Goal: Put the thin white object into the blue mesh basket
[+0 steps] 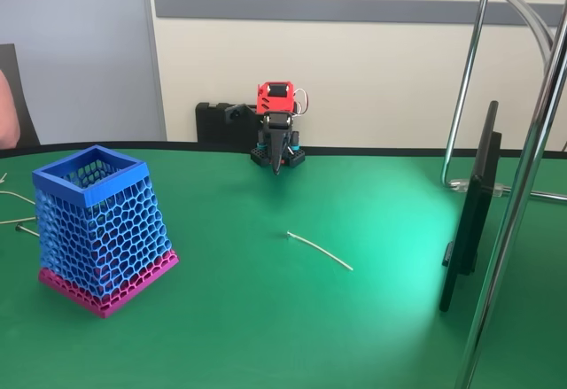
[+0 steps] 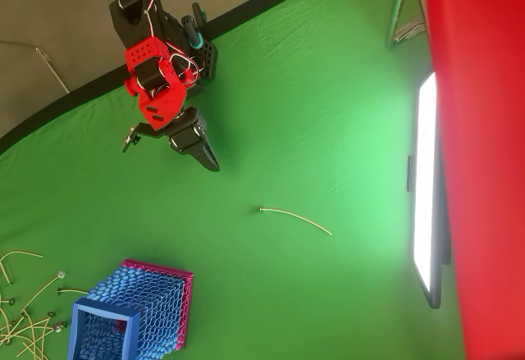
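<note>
The thin white object (image 1: 320, 250) (image 2: 295, 218) lies flat on the green table, near the middle, slightly curved with a small bent end at its left. The blue mesh basket (image 1: 99, 226) (image 2: 135, 312) stands upright on its magenta base at the left in the fixed view and at the bottom left in the overhead view, well apart from the stick. My gripper (image 1: 277, 167) (image 2: 209, 161) hangs at the back of the table, folded near the arm's base, fingers pointing down and pressed together with nothing between them. It is far from both stick and basket.
A lit screen on a stand (image 1: 469, 221) (image 2: 426, 188) stands at the right. Chrome poles (image 1: 518, 212) rise at the right edge. Several pale thin cables (image 2: 25, 311) lie left of the basket. A person's arm (image 1: 7, 110) shows at the far left.
</note>
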